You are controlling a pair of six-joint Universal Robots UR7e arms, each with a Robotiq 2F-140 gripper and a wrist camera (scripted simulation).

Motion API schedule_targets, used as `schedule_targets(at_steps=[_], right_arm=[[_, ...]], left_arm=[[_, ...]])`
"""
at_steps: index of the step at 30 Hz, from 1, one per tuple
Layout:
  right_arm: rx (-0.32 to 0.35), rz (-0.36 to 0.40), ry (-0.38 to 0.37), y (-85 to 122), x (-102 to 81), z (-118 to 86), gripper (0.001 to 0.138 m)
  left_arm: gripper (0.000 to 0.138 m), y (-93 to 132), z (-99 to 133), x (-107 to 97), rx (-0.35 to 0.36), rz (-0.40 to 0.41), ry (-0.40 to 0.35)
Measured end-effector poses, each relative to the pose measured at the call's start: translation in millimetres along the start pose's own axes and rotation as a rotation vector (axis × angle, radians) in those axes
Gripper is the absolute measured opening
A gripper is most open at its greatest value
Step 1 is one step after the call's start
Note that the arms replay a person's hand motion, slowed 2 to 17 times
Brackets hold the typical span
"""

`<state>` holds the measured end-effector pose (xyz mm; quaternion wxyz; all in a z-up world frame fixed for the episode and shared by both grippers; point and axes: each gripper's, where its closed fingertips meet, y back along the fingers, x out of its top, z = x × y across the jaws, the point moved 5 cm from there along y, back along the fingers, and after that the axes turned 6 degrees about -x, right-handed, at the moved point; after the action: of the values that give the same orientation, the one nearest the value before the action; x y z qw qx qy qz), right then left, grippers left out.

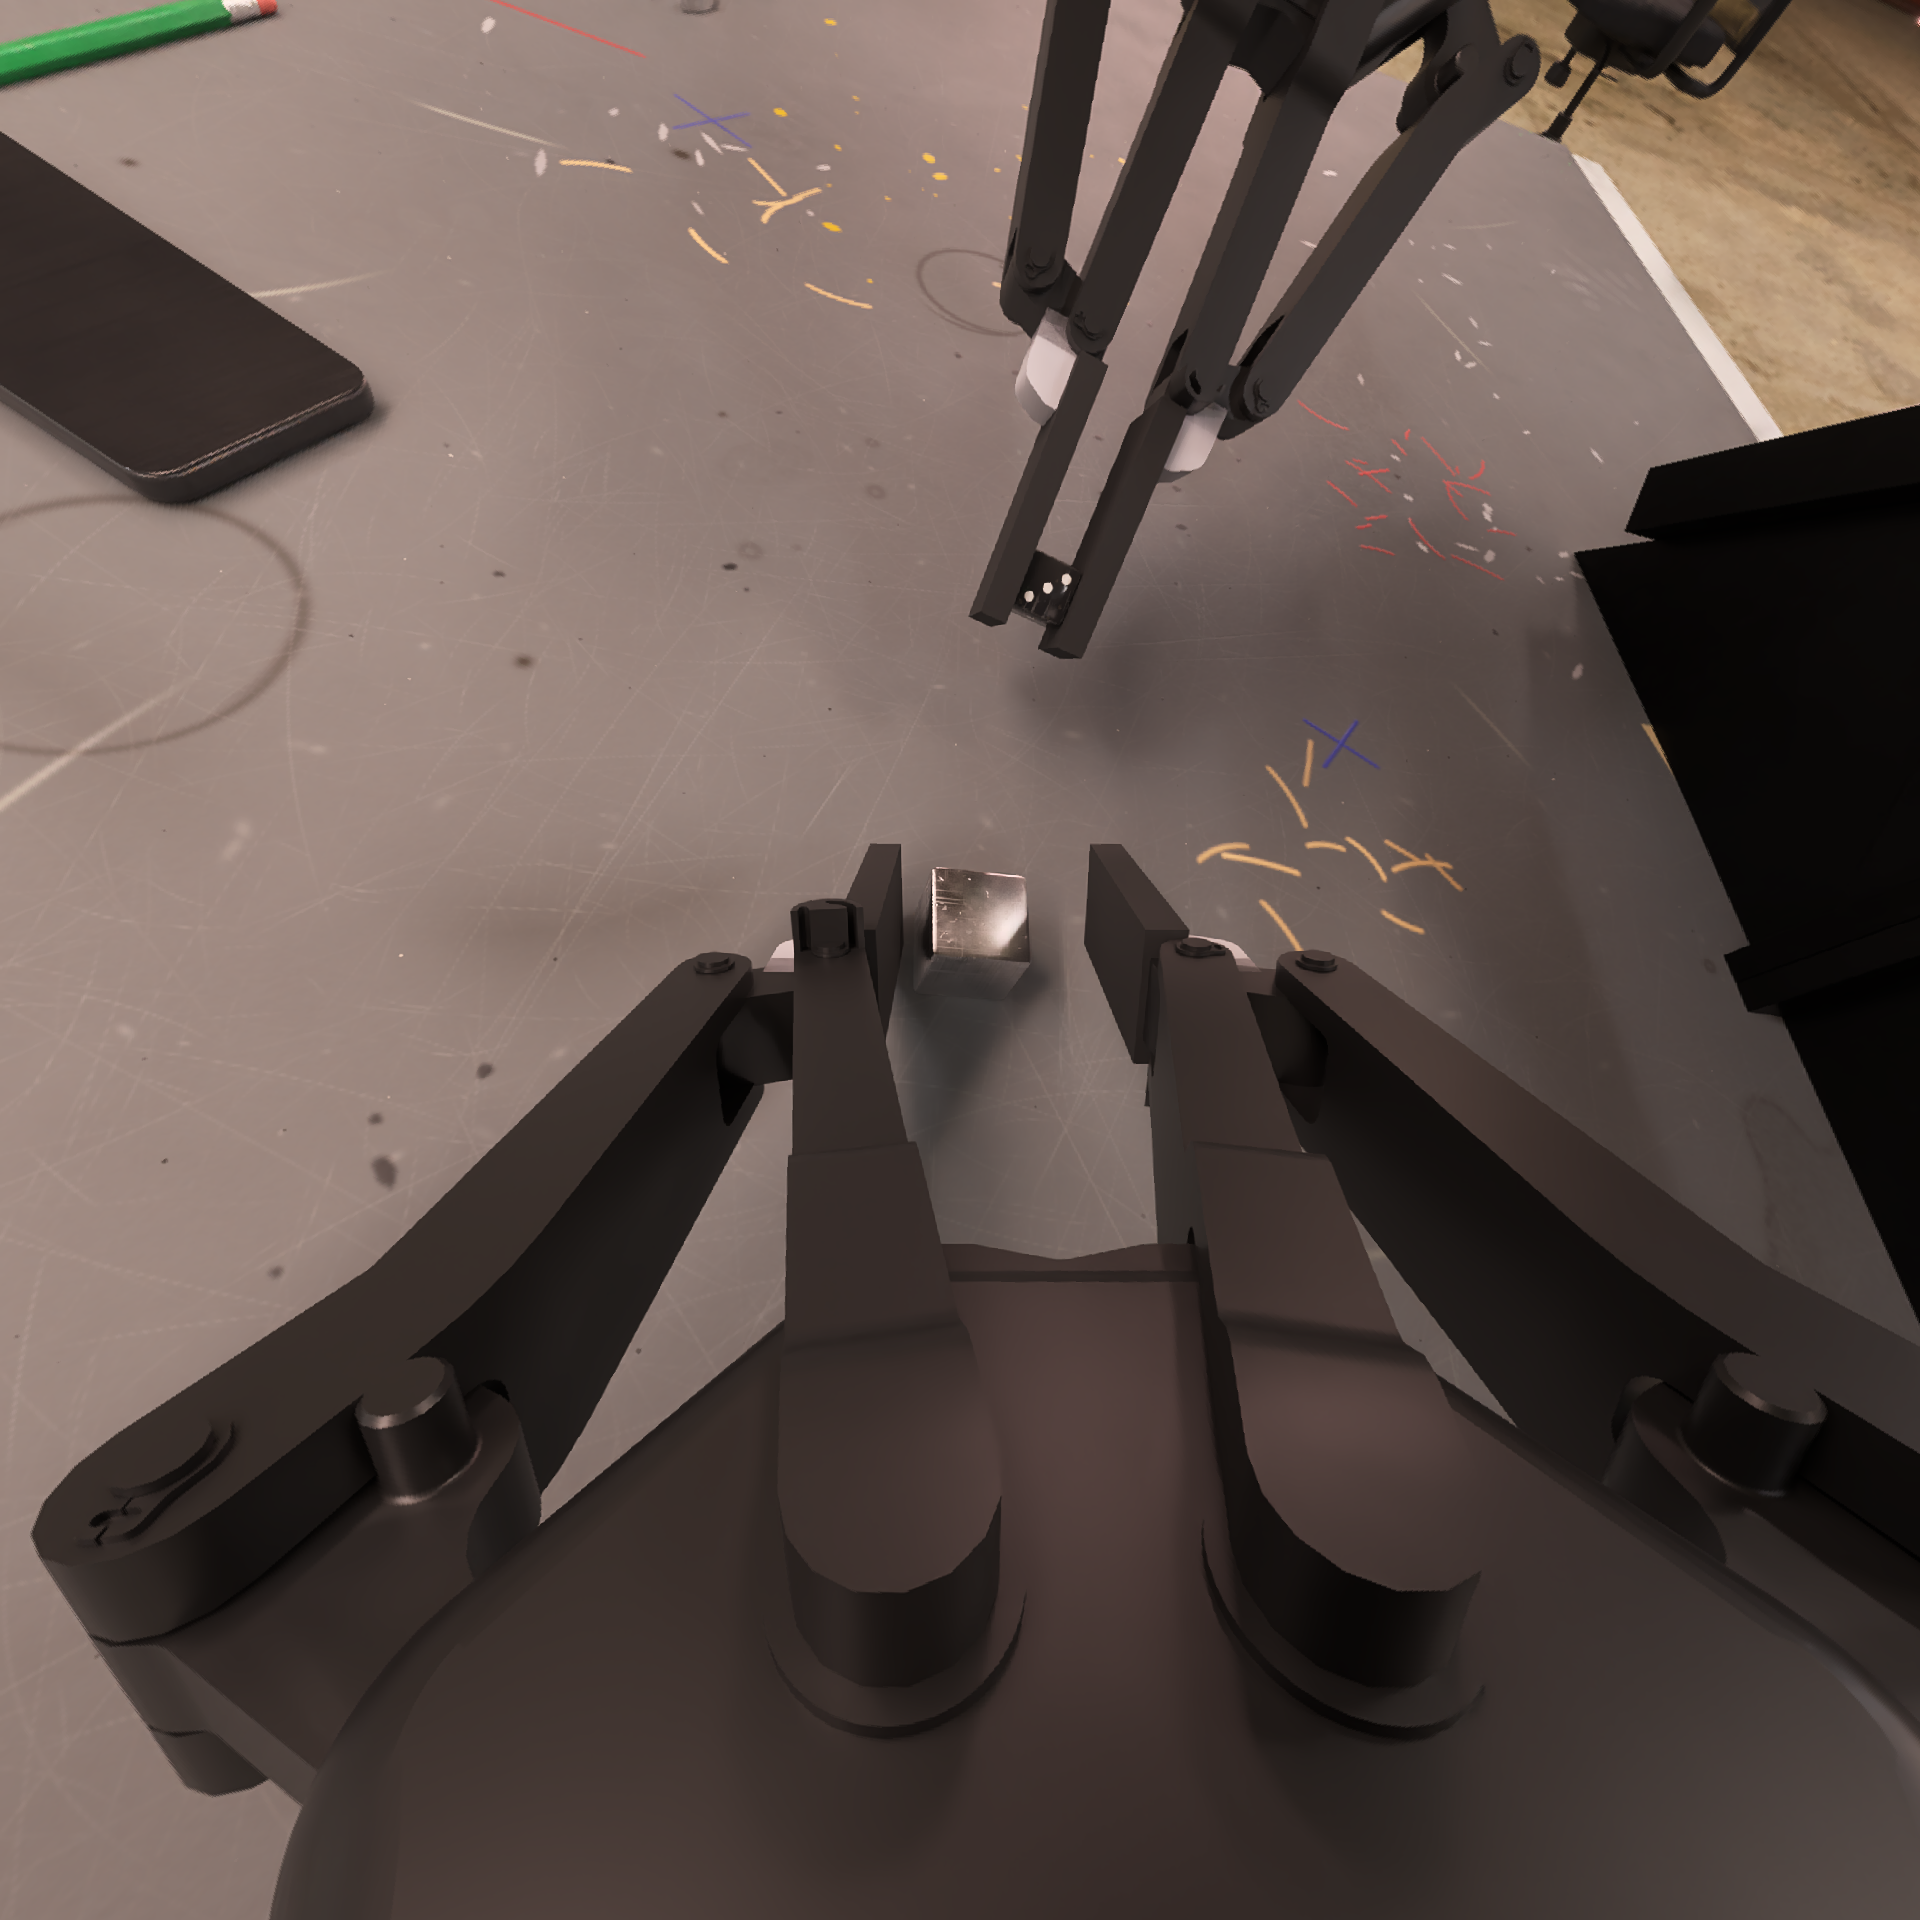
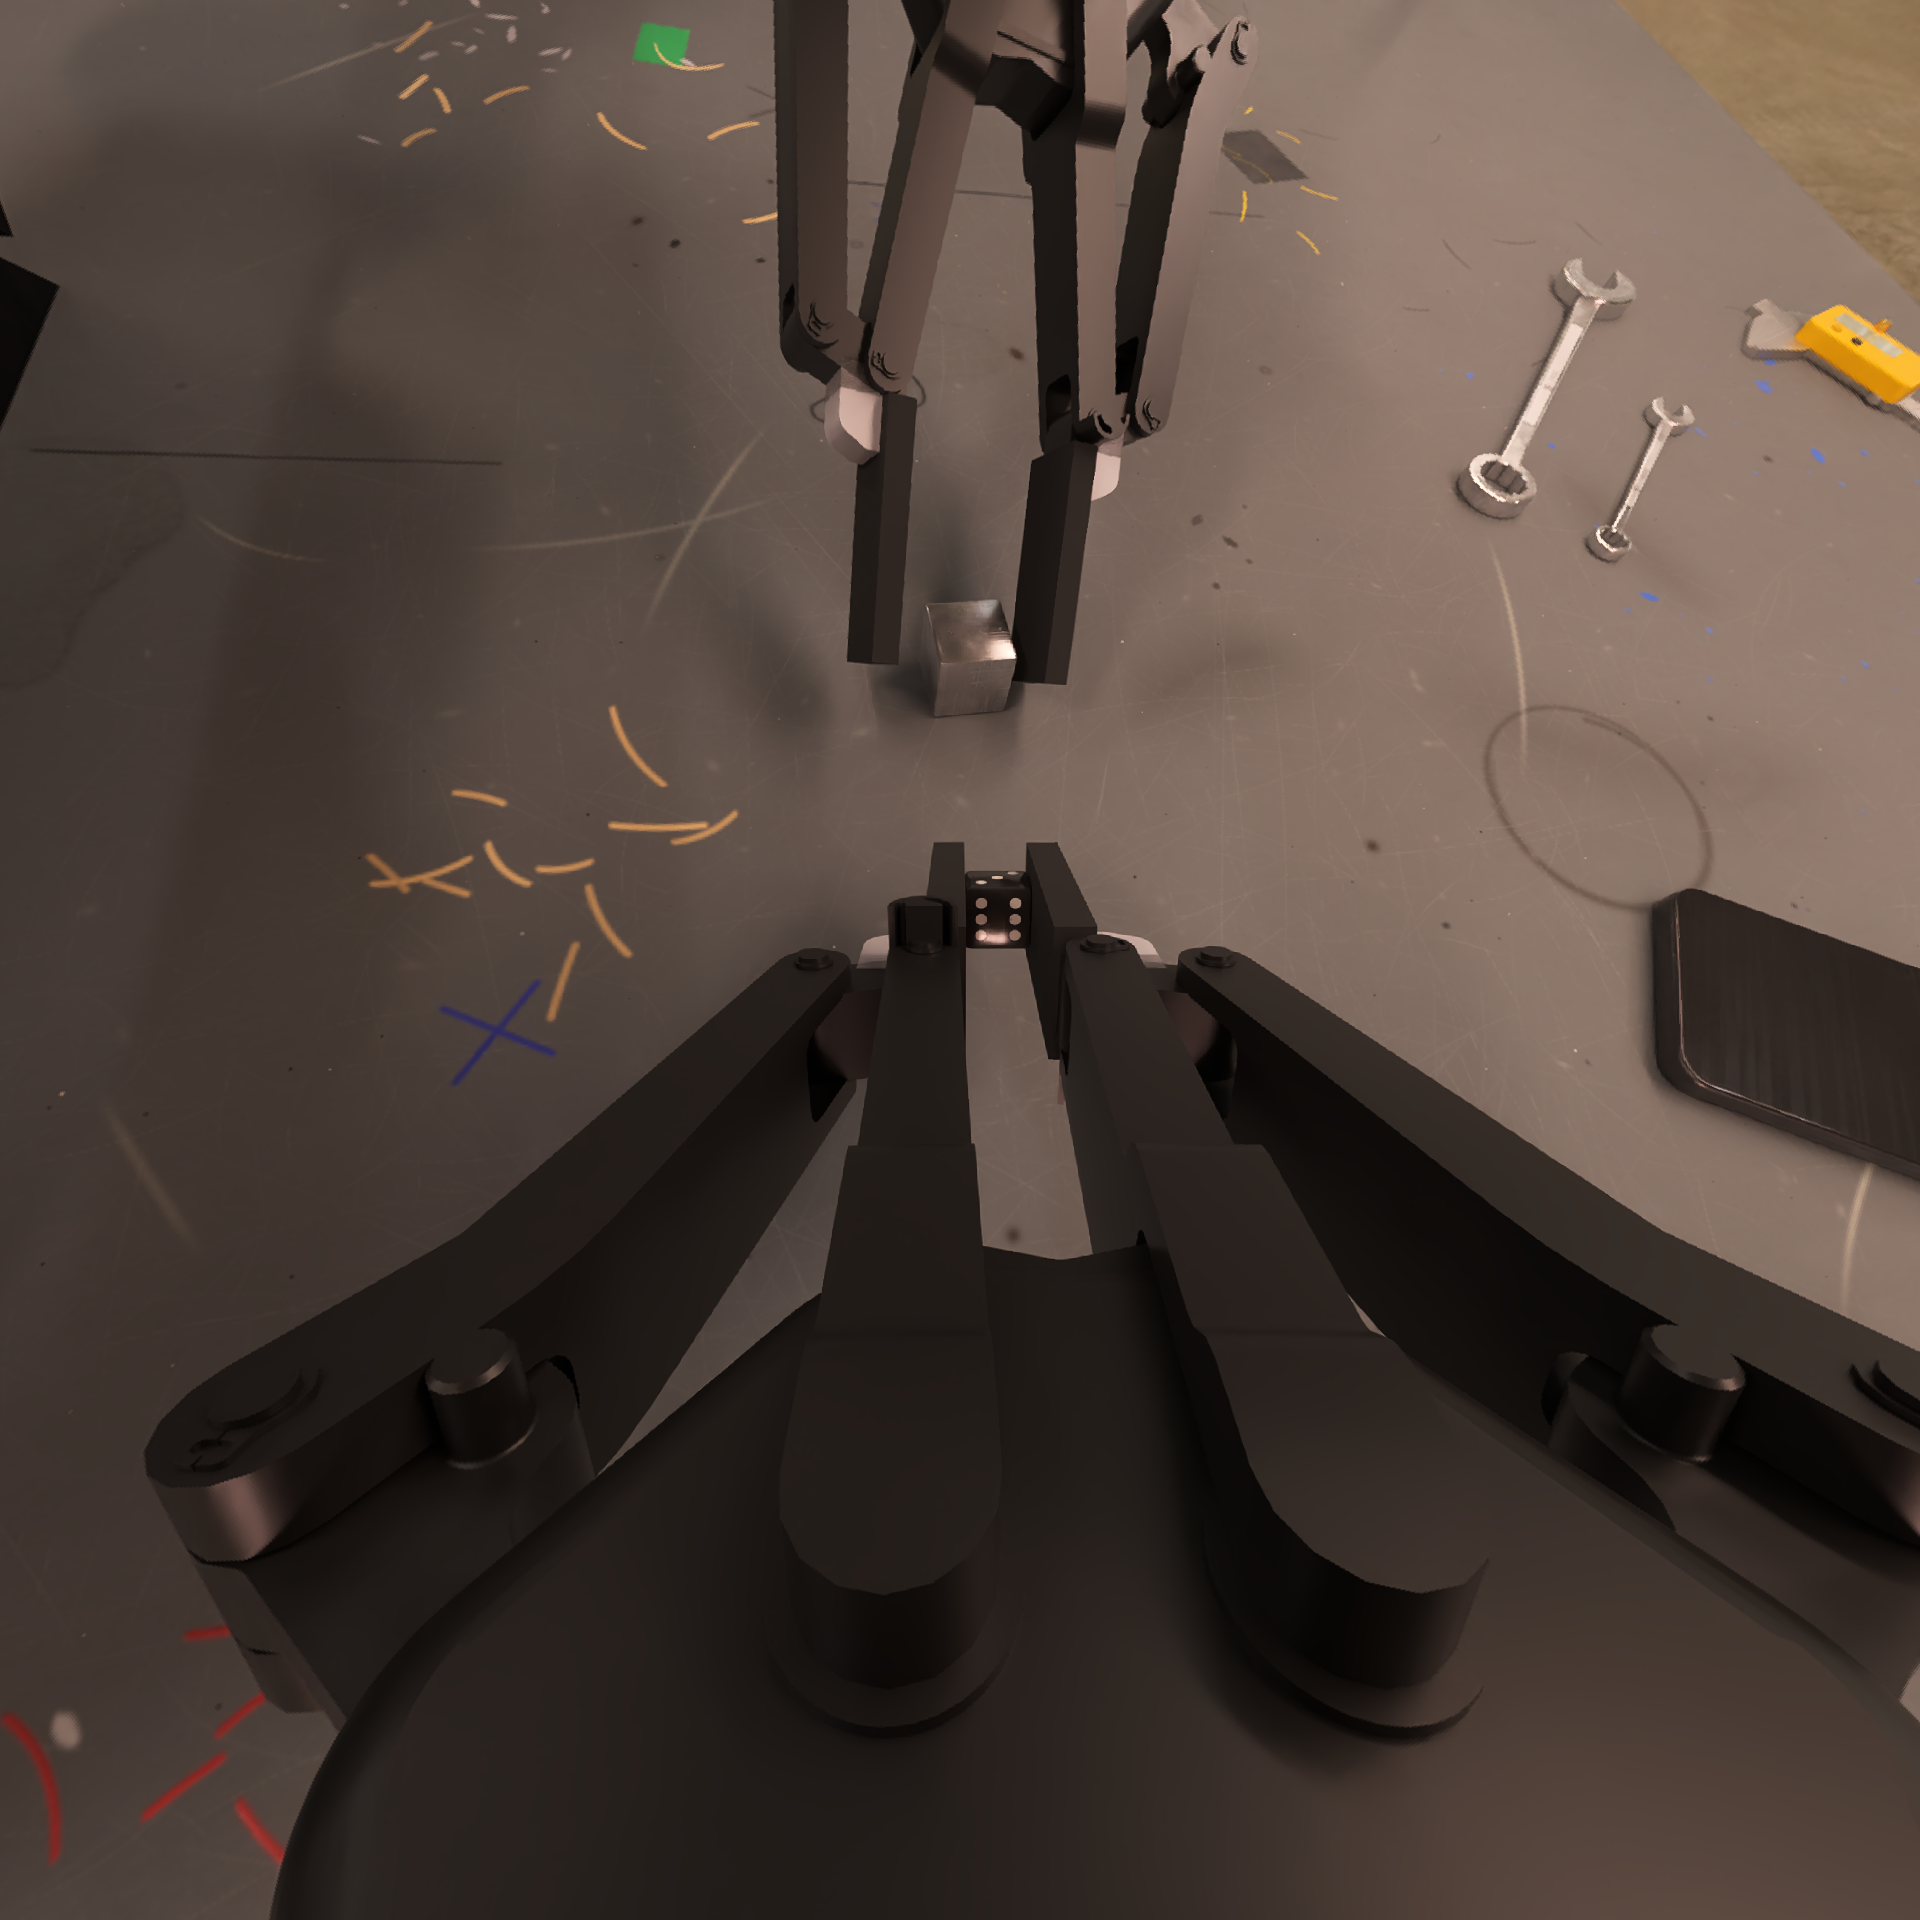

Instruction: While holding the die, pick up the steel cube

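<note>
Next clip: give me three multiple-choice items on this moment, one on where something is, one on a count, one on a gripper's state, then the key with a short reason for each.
1. Where is the steel cube?
A. On the table between the left gripper's open fingers
B. Clamped in the right gripper
C. On top of the dark flat slab

2. How many wrenches lie on the table?
A. One
B. Two
C. Four

3. What is the right gripper doing?
A. Wide open and empty
B. Shut on the die
C. Shut on a pencil

Key:
1 A: in both views the cube rests on the table with the left gripper straddling it, a gap on one side.
2 B: the right wrist view shows a large wrench and a small wrench side by side.
3 B: the black die with white dots sits pinched between its fingers, off the table.
</note>
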<state>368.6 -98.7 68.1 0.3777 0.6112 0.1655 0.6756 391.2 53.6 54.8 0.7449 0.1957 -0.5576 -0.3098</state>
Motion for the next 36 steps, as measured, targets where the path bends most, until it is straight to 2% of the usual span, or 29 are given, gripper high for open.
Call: schedule_targets(at_steps=[9,22,36], right_arm=[[-0.001,0.005,-0.003,0.7,0.6,-0.1,0.016],[-0.002,0.006,-0.006,0.6,0.2,0.0,0.016],[-0.002,0.013,-0.012,1.2,-0.2,-0.3,0.016]], left_arm=[[0.046,0.3,-0.5,0.0,0.004,0.000,0.001],[0.029,1.8,-2.4,-0.4,0.025,-0.004,-0.002],[0.029,2.0,-2.5,-0.3,0.028,-0.004,-0.001]])
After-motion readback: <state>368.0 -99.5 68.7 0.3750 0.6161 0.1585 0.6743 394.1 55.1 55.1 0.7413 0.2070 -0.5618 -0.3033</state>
